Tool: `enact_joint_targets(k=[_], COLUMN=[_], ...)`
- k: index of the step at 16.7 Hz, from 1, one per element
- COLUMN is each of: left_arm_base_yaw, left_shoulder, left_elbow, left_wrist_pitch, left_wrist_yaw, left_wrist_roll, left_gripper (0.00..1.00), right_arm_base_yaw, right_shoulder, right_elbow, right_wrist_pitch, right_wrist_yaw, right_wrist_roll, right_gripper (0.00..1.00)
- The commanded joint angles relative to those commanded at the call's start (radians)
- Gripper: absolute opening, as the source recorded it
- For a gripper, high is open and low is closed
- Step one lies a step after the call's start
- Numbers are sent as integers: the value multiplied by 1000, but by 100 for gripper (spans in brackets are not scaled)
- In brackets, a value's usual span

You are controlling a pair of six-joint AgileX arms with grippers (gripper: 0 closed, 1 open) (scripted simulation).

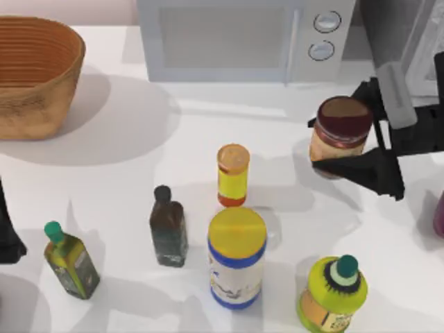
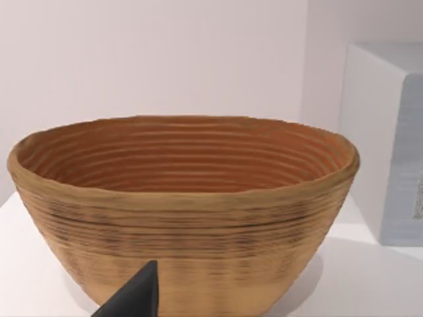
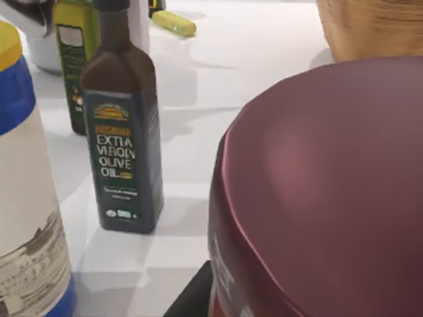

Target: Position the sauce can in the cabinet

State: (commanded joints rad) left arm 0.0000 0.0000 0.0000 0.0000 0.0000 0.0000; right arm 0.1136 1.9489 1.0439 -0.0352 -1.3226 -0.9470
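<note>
The sauce can point(image 1: 340, 132), squat with a maroon top and an orange-yellow label, is held at the table's right, just in front of the microwave's knob side. My right gripper point(image 1: 316, 144) is shut on it, one black finger on each side. Its maroon top point(image 3: 330, 191) looms close in the right wrist view. The grey cabinet point(image 1: 378, 31) stands at the far right corner, partly hidden by my right arm. My left gripper point(image 1: 7, 232) stays parked at the table's left edge, facing the basket point(image 2: 185, 198).
A white microwave point(image 1: 236, 38) stands at the back, a woven basket point(image 1: 35, 73) at the back left. Towards the front are a yellow orange-capped bottle point(image 1: 232, 173), a dark oil bottle point(image 1: 168, 225), a yellow-lidded canister point(image 1: 236, 257), a green bottle point(image 1: 69, 260) and a green-capped jar point(image 1: 334, 291).
</note>
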Motion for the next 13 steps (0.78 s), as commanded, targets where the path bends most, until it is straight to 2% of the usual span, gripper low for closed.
enact_joint_targets(k=[6,13], left_arm_base_yaw=[0,0], left_shoulder=[0,0], left_elbow=[0,0], left_wrist_pitch=[0,0], left_wrist_yaw=[0,0], left_wrist_roll=[0,0], left_gripper=[100,100], right_arm_base_yaw=[-1,-2], right_shoulder=[-140,-150], right_elbow=[55,48], right_wrist_pitch=[-213,-217], right_wrist_yaw=[-7,2], right_wrist_roll=[-1,7], right_gripper=[0,0])
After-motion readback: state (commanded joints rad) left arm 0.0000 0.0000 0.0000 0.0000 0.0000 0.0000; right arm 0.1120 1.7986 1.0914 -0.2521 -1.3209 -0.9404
